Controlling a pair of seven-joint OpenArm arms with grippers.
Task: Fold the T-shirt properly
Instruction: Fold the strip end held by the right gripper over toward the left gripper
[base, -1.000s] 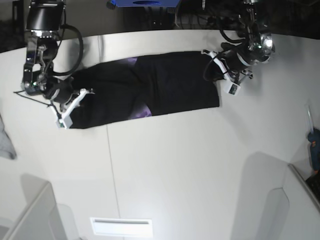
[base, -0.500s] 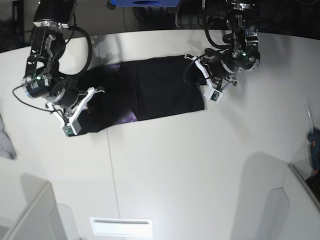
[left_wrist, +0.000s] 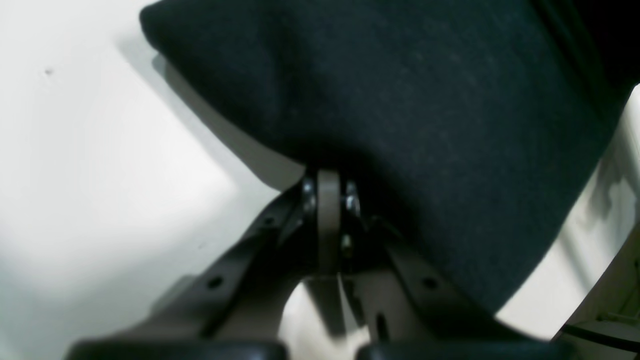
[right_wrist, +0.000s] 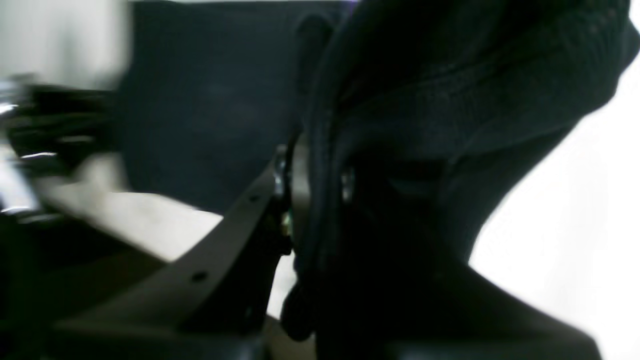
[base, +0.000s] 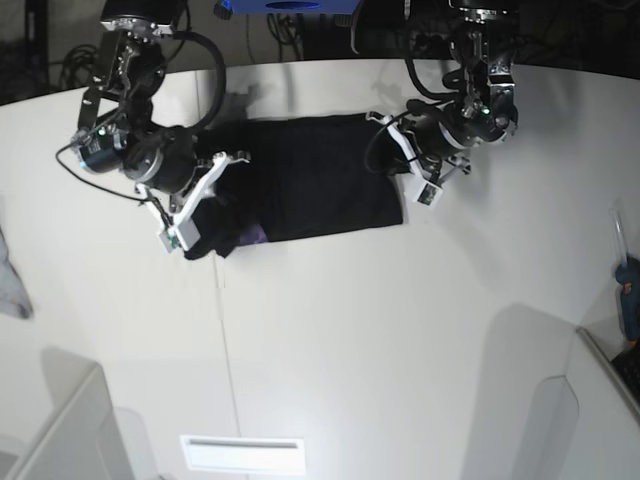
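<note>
Two grippers carry the ends of the T-shirt (base: 310, 175) inward across the white table (base: 400, 330).

Nearest, the right gripper (base: 205, 195), fingers shut on bunched hem, has swung far toward centre since a second ago, shortening the shirt: a widthwise fold looks underway. Farther back, the left gripper (base: 415, 165) has moved less, pinching the opposite edge. Wrist views confirm both pinches (left_wrist: 327, 200) (right_wrist: 310, 200); only the base and right wrist views show the purple print (base: 252, 234).
</note>
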